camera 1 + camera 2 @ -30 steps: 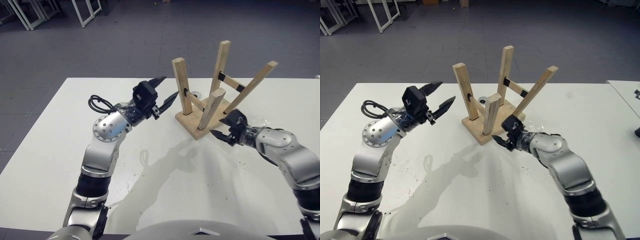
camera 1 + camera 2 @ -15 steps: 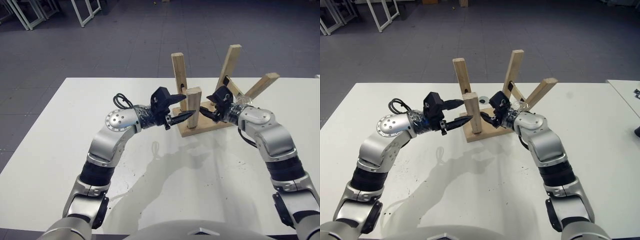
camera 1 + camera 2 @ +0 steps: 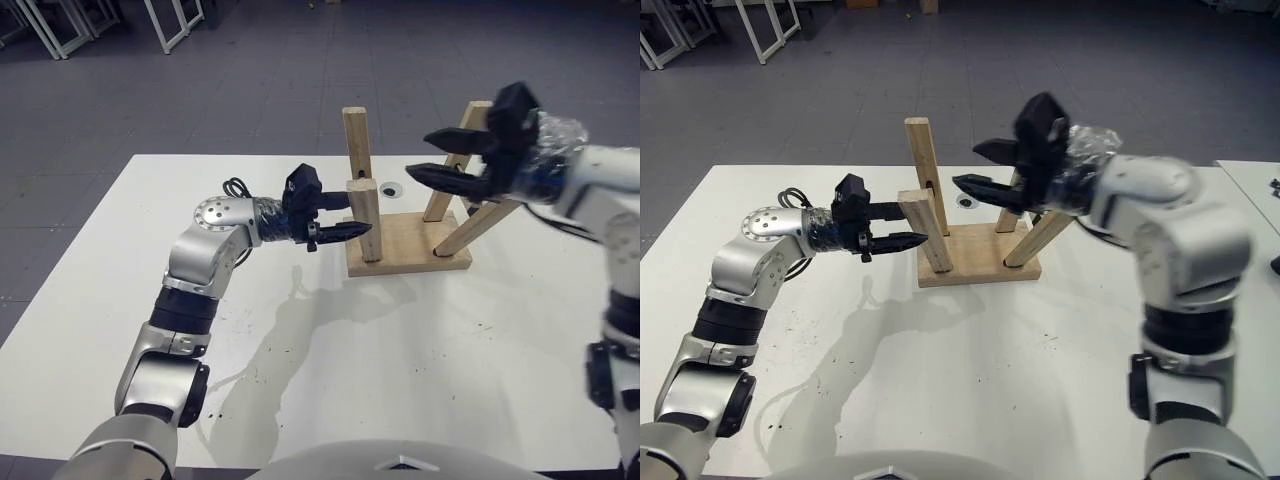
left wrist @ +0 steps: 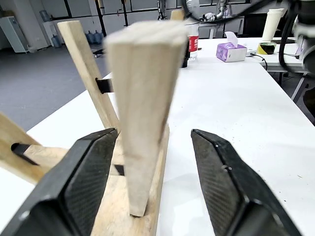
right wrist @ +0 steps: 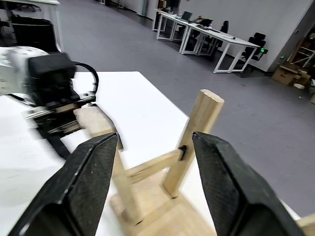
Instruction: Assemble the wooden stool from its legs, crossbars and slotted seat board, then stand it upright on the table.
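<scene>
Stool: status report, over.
Left gripper open astride front leg. Right gripper open above stool. Stool inverted on table, legs up.

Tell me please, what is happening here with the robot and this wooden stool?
The stool looks assembled but rests upside down on the white table, seat board flat, legs pointing up. The left pincer is open around the nearest leg, not clamped on it. The right pincer, also open, hangs in the air over the stool's right side. Turning it upright is not yet done.
</scene>
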You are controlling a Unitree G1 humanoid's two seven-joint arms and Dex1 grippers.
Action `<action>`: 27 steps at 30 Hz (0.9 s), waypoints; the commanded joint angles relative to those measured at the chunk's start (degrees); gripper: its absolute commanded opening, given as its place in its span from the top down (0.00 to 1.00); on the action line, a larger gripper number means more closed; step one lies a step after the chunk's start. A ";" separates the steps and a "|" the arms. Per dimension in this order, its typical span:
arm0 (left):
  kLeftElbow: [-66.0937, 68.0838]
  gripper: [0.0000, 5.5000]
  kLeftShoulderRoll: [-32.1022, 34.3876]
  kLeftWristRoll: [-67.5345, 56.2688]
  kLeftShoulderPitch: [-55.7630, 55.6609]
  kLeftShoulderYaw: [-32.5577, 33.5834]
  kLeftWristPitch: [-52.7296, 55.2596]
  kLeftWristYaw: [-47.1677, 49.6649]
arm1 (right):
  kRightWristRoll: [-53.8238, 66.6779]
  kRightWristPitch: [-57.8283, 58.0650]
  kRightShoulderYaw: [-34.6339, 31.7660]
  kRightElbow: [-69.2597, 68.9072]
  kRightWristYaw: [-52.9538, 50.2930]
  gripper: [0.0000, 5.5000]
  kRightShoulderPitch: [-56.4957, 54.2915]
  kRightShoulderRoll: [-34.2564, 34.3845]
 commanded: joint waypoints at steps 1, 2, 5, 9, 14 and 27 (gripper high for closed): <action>3.21 0.55 -0.83 -0.81 -3.42 1.74 -0.50 -1.14 | 1.18 -7.43 -4.14 18.25 14.60 0.49 -3.28 -9.18; 3.81 0.59 -1.22 -0.92 -3.75 1.57 -0.61 -1.72 | -0.79 -11.91 -3.45 24.55 17.65 0.49 -3.97 -10.75; 4.52 0.60 -1.42 -0.92 -4.06 0.87 -0.54 -3.79 | -4.11 -20.42 -0.93 38.12 27.20 0.49 -5.83 -13.29; 5.87 0.60 -1.04 -0.03 -4.57 0.52 -1.41 -5.84 | -7.27 -26.35 2.97 48.81 36.93 0.49 -8.62 -13.45; 8.52 0.60 -1.24 0.91 -5.82 0.19 -2.86 -7.69 | -11.08 -34.05 9.70 59.88 39.15 0.49 -13.00 -11.59; 12.61 0.77 0.12 -1.67 -5.44 -0.29 1.19 -17.85 | -8.82 -37.92 23.58 62.00 39.16 0.64 -8.69 -7.47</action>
